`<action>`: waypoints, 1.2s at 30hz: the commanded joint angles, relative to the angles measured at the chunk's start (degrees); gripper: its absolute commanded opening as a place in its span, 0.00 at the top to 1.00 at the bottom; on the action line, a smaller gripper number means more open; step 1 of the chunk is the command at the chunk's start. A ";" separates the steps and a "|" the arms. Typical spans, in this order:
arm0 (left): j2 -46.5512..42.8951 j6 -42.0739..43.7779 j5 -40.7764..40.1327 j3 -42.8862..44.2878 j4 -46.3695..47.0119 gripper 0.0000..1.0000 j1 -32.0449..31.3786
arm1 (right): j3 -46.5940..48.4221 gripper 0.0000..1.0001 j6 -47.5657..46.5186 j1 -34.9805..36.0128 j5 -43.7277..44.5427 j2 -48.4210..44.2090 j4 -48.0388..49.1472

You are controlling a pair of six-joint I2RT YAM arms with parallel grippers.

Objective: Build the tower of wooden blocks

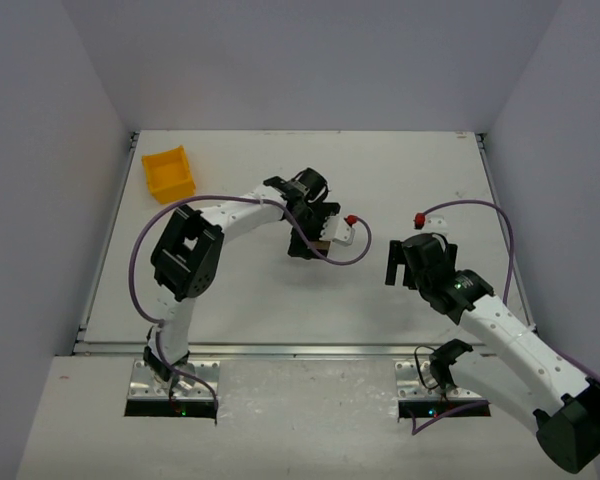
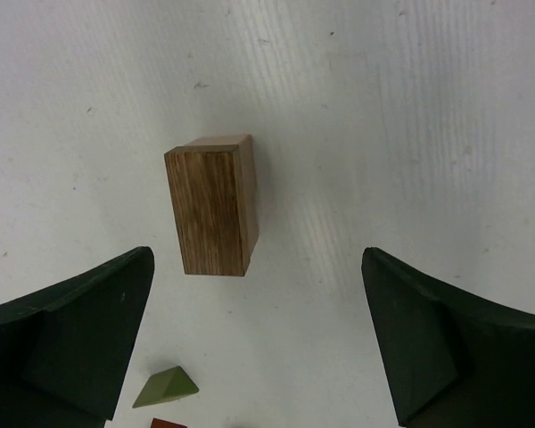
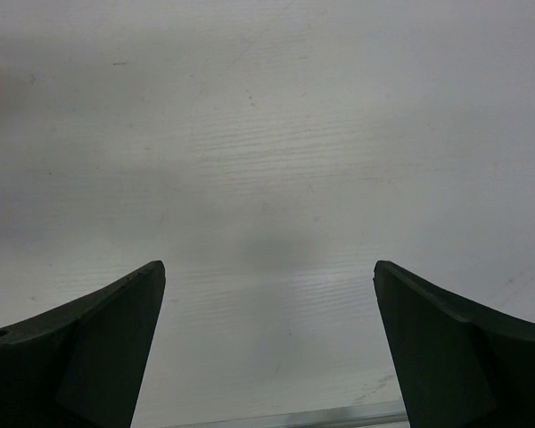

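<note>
text: none legible | labels: none | numbers: none

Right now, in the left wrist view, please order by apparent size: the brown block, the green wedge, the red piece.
brown block
green wedge
red piece, though the frame edge cuts it off, so unsure

Soft, even, bright light on the white counter (image 1: 310,290). The wood block (image 2: 212,209) is sharp, its shadow faint. A dim grey smudge lies mid-frame in the right wrist view.
</note>
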 commanded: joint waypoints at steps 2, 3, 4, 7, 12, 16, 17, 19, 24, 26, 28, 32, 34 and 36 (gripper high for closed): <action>-10.22 -1.11 6.99 2.12 -2.61 0.00 1.40 | 2.28 0.01 -0.29 -0.24 -2.68 -2.03 0.31; -11.40 -2.45 7.85 2.18 -2.25 0.00 1.85 | 2.42 0.01 -0.39 -0.18 -3.70 -2.62 0.50; -13.27 -4.34 8.35 2.02 -1.42 0.00 2.64 | 2.40 0.01 -0.60 -0.24 -4.90 -2.82 0.80; -18.39 -13.06 8.50 -0.13 7.57 0.00 5.15 | 2.81 0.01 -1.41 -0.25 -6.63 -2.62 0.96; -25.91 -42.46 -13.88 -6.06 33.29 0.00 6.52 | 3.28 0.01 -3.44 -0.17 -6.89 -0.49 5.18; -29.45 -65.56 -18.70 -7.57 34.17 0.00 11.11 | 2.64 0.01 -5.53 -0.17 -9.07 0.72 10.82; -31.20 -68.13 -16.51 -11.81 36.58 0.00 13.19 | 2.75 0.01 -5.26 -0.17 -9.02 1.10 11.07; -32.06 -75.87 -18.47 -16.94 39.07 0.00 14.98 | 2.94 0.01 -4.80 -0.17 -9.68 1.62 11.03; -24.29 -79.41 -27.52 -13.39 28.73 0.00 16.58 | 0.66 0.01 -4.32 -0.17 -12.43 1.68 12.32; -20.36 -83.27 -31.17 -8.43 21.97 0.00 17.12 | 0.18 0.01 -4.28 -0.17 -12.23 1.78 12.65; -16.68 -86.87 -33.22 -5.85 18.16 0.00 17.50 | -0.25 0.01 -4.56 -0.17 -12.06 2.09 13.66; -14.37 -87.02 -32.66 -8.00 21.73 0.00 17.81 | 0.35 0.01 -4.87 -0.23 -12.31 4.14 13.09; -12.27 -86.70 -32.38 -7.09 21.37 0.00 17.96 | 0.76 0.01 -4.66 -0.17 -11.90 4.97 12.39; -9.82 -86.00 -32.29 -5.86 20.52 0.00 18.20 | 0.77 0.01 -4.51 -0.17 -11.67 5.21 12.07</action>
